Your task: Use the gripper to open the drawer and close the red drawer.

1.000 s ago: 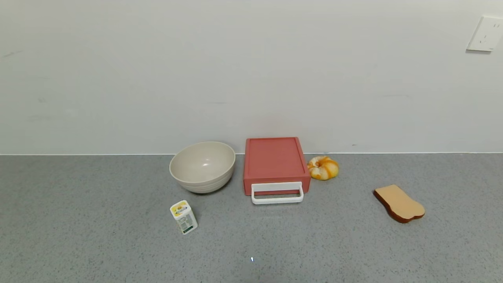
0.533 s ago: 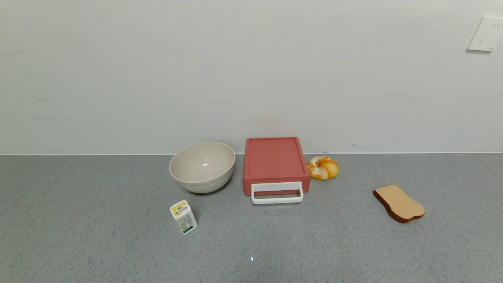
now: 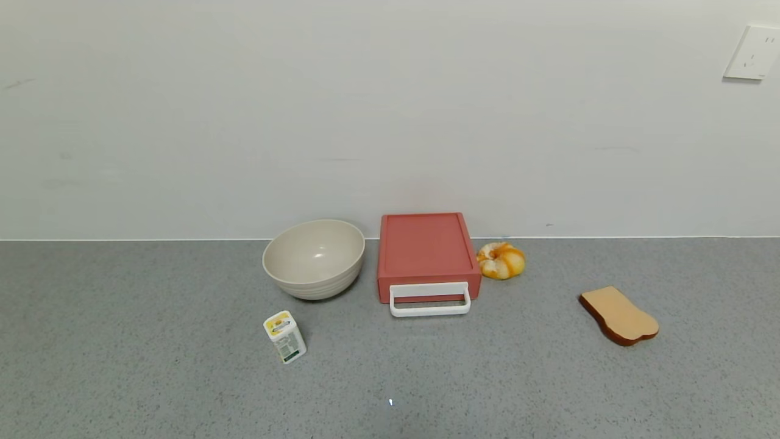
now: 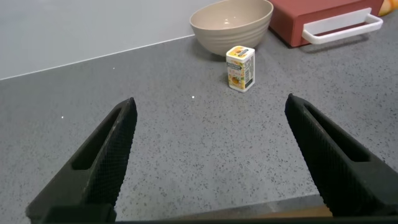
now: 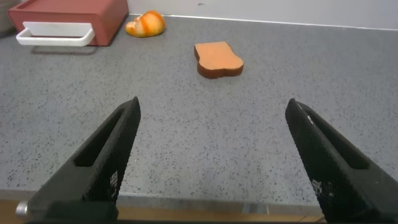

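Right wrist: I'm looking out between spread fingers over the grey countertop [image 5: 205,143].

I'm holding the right gripper [image 5: 214,155] well above the counter's near edge, its two dark fingers [image 5: 102,162] gaping wide and gripping nothing. Far ahead, the red drawer [image 5: 71,15] is sitting shut, its white handle [image 5: 55,35] facing me. A yellow-orange bun [image 5: 146,25] is lying just beside the drawer, and a slice of toast [image 5: 217,59] is resting well apart from both.

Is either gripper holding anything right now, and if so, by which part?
Nothing is held. The left gripper and right gripper are both open over bare countertop, short of the drawer; its white handle is untouched.
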Robot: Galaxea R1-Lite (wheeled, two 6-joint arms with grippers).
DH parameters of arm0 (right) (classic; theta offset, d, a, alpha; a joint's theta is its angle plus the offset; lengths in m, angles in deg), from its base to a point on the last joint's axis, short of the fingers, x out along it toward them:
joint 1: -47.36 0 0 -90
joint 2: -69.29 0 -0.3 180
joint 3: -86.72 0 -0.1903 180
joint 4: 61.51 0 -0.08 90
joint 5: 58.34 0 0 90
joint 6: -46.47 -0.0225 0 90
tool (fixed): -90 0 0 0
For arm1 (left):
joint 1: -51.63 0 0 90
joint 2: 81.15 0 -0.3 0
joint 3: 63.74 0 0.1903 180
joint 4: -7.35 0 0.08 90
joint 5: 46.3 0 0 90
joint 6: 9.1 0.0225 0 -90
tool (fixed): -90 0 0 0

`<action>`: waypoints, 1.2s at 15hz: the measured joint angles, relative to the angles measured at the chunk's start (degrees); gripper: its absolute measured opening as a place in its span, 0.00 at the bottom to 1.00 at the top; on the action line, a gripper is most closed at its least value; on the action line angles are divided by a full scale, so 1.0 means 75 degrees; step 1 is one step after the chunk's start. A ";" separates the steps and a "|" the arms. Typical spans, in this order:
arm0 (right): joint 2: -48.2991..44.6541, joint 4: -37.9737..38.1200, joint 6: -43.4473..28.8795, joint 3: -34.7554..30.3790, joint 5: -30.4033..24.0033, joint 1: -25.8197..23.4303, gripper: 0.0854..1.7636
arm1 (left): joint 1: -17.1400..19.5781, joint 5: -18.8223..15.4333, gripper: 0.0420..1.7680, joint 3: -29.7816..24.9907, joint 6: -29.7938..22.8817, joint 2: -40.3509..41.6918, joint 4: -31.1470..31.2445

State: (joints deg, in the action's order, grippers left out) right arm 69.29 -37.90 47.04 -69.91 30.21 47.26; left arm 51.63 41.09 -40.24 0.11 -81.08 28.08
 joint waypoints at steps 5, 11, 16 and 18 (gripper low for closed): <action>0.0000 0.0003 -0.0003 0.0000 0.0000 0.0000 0.97 | 0.0000 -0.0049 0.97 -0.0011 -0.0073 0.0000 0.0024; 0.0000 0.0003 0.0000 0.0000 0.0000 -0.0002 0.97 | 0.0000 0.0065 0.97 -0.0018 -0.0990 0.0000 0.0286; 0.0000 0.0003 0.0003 0.0000 0.0000 0.0003 0.97 | 0.0000 0.0088 0.97 -0.0018 -0.1104 0.0000 0.0296; 0.0000 0.0003 0.0000 0.0000 0.0000 -0.0002 0.97 | 0.0000 0.0091 0.97 -0.0018 -0.1107 0.0000 0.0296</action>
State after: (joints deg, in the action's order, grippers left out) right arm 69.29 -37.88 47.04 -69.91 30.21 47.25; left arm 51.63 41.77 -40.37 -8.20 -81.08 30.30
